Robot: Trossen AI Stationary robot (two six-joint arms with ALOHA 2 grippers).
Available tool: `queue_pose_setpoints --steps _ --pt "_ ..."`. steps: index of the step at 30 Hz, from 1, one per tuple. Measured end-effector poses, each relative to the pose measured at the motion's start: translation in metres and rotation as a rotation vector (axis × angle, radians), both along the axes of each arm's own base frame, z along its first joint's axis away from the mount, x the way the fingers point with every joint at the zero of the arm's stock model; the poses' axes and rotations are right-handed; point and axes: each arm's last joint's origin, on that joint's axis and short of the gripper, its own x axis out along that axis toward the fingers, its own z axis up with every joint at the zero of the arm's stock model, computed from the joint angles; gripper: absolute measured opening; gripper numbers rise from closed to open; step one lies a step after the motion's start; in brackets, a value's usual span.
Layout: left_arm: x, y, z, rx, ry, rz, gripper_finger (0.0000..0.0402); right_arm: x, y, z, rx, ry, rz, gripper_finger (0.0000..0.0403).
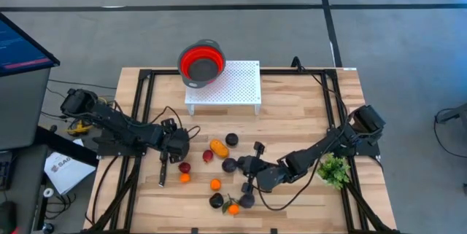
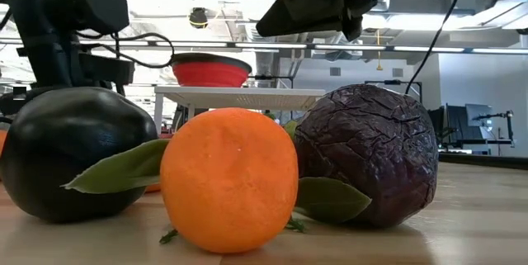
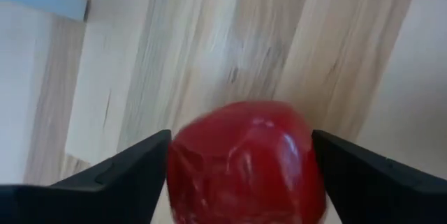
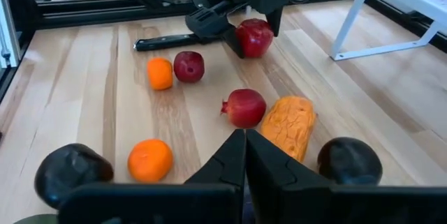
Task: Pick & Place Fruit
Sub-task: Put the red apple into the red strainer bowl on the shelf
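I see a red fruit (image 3: 248, 161) sitting between my left pincer's (image 4: 246, 37) fingers, clamped on both sides, toward the worktop's (image 1: 306, 110) left edge. My right pincer (image 4: 245, 155) is pressed closed and empty, near the front edge among the other fruit.

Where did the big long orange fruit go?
The long orange fruit lies mid-table in the high view, between a red fruit and a dark fruit.

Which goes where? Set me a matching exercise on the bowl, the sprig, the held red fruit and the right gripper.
Things:
1. bowl
2. sprig
3. red fruit
4. right gripper

Places or states:
A. on the table, near its right edge
B. shut, holding nothing
C. on the white rack
D. between the fingers of the left gripper

Pairs: 1-C, 2-A, 3-D, 4-B
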Motion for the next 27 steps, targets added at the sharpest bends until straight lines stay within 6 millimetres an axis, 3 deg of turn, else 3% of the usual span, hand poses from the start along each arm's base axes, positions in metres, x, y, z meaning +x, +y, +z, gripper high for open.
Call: queue_pose_setpoints --steps 6,11,17,21,24,27 --pt "0.006 -0.002 0.006 -0.022 -0.029 -0.003 0.0260 0.001 -0.002 0.000 0.000 0.000 -0.006 0.0006" --pt "0.020 -0.010 0.026 -0.149 -0.076 -0.035 0.0256 0.002 -0.004 0.000 0.001 -0.001 -0.012 0.0006" --pt "0.042 -0.019 0.085 -0.215 -0.252 -0.201 0.0278 0.005 -0.007 0.002 0.004 -0.018 -0.018 0.0006" --pt "0.059 -0.014 0.137 -0.053 -0.455 -0.295 0.0280 0.007 -0.011 0.003 0.006 -0.027 -0.030 0.0006" --pt "0.071 0.001 0.173 0.115 -0.565 -0.296 0.0272 0.009 -0.014 0.003 0.010 -0.034 -0.038 0.0006" --pt "0.082 0.031 0.199 0.224 -0.590 -0.242 0.0268 0.010 -0.017 0.003 0.008 -0.036 -0.044 0.0006"
